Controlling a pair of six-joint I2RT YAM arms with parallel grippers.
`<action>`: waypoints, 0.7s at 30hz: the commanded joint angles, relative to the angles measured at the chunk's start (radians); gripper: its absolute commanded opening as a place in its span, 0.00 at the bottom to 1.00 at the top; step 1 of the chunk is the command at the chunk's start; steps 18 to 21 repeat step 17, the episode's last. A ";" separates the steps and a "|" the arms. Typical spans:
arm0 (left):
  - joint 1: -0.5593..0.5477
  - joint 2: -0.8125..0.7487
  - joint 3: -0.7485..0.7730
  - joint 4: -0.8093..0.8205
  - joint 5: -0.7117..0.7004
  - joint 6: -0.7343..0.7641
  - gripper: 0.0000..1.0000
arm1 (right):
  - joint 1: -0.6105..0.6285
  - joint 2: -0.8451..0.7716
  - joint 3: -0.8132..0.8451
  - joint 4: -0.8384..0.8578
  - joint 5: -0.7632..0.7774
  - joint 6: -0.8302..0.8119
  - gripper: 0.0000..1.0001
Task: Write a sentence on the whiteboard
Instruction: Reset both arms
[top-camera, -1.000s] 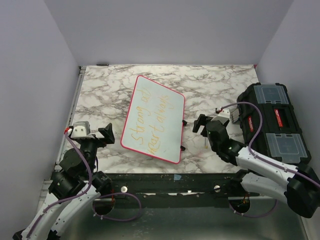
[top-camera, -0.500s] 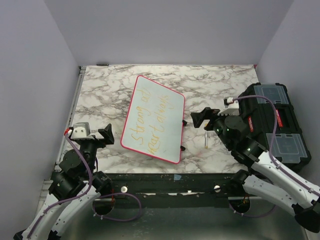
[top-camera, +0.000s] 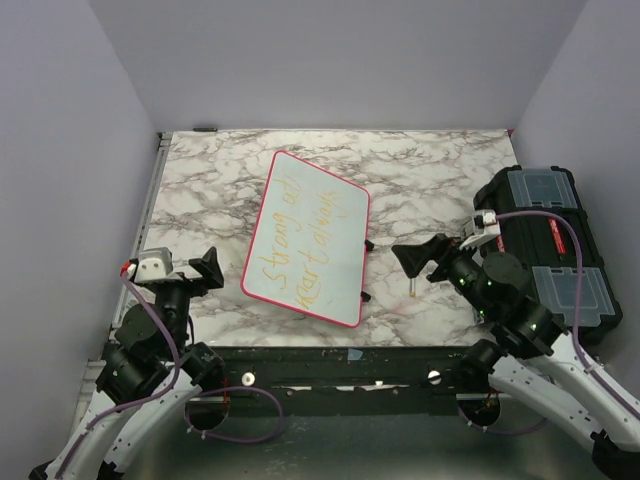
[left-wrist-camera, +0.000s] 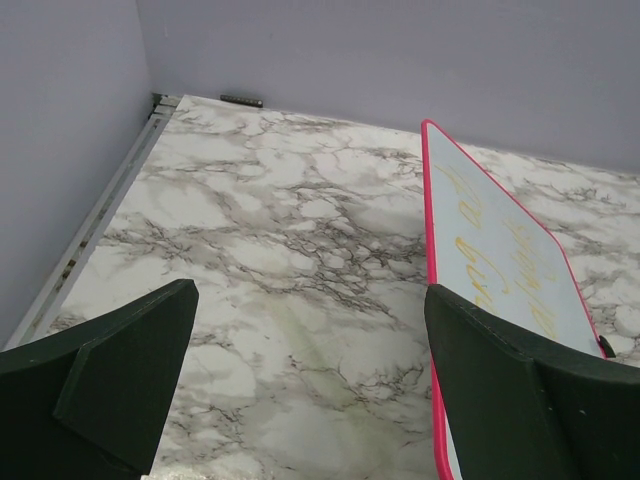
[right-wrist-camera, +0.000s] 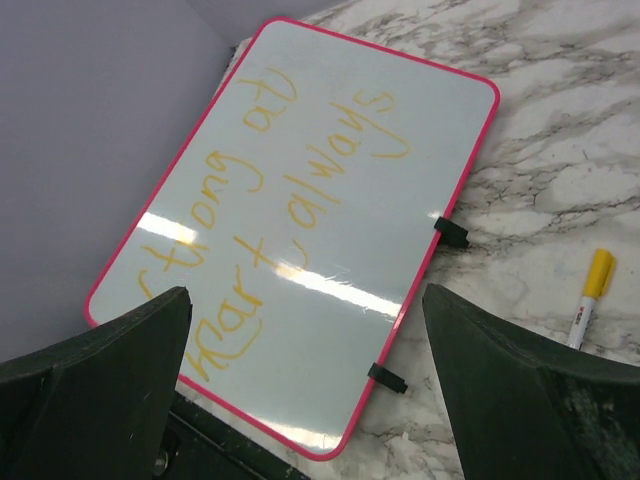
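The writing step looks finished. The sentence (top-camera: 318, 245) runs in two lines of yellow cursive along the whiteboard (top-camera: 348, 270) and seems to read "Strong at heart always". The whiteboard is propped at a tilt at mid-tabletop, turned at an angle, with its long side running from near left to far right. Neither arm carries anything.

The right tool (right-wrist-camera: 305, 300) hangs with its jaws wide apart and empty, just right of the middle of the whiteboard's right edge. The marker (right-wrist-camera: 590, 300) lies on the marble just beside that edge, apart from the board, with its yellow end pointing far. The left tool (left-wrist-camera: 308, 300) is likewise spread and empty, high over the near left of the tabletop (top-camera: 210, 190) and short of the board's left rim.

Judged from this, what remains is only to draw both arms clear. If more words were wanted, the right tool would have to come down over the marker and pinch it across the barrel. Since the marker lies flat on a hard top, the jaws would need to reach almost to the marble.

The tabletop is white marble with grey veins, glossy enough to show glare. A black toolbox (top-camera: 545, 250) stands at the right edge. Plain lilac-grey walls (top-camera: 330, 60) close in the left, far and right sides.
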 joint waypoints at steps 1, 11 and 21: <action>0.004 -0.020 -0.002 -0.001 -0.032 -0.010 0.98 | -0.003 -0.102 -0.068 -0.064 -0.068 0.075 1.00; 0.004 -0.025 -0.002 -0.003 -0.027 -0.014 0.98 | -0.003 -0.186 -0.107 -0.064 -0.080 0.076 1.00; 0.004 -0.025 -0.004 -0.003 -0.025 -0.015 0.98 | -0.003 -0.167 -0.102 -0.058 -0.130 0.034 1.00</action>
